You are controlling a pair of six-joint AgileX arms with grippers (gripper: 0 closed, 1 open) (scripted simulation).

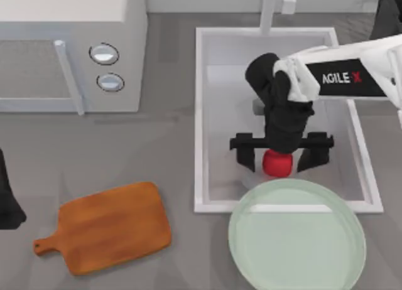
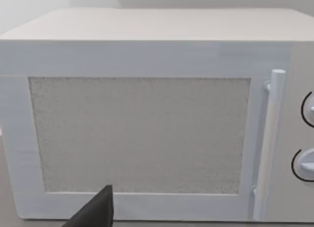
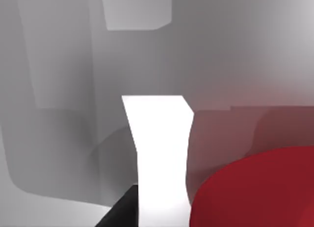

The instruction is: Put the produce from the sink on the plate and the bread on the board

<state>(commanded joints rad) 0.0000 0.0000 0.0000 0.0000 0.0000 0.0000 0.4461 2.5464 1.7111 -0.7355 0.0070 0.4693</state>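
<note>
Right arm: our right gripper (image 1: 277, 153) reaches down into the sink (image 1: 207, 114), fingers wide around the produce (image 1: 276, 164).
Left arm: our left gripper (image 1: 7, 205) is parked at the table's left edge; fingers, we cannot tell.
Left wrist view: microwave (image 2: 147, 114) front.

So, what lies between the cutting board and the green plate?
Only bare grey table lies between the board and the plate, as the top view shows.

This is a kitchen, made in a rendered simulation. A white microwave (image 1: 72, 51) with two dials stands at the far left of the grey tabletop (image 1: 169, 145). A white sink (image 1: 202, 114) with a faucet (image 1: 269, 10) is on the right. Near it lie a pale green plate (image 1: 295, 246) and a wooden cutting board (image 1: 110, 227).
</note>
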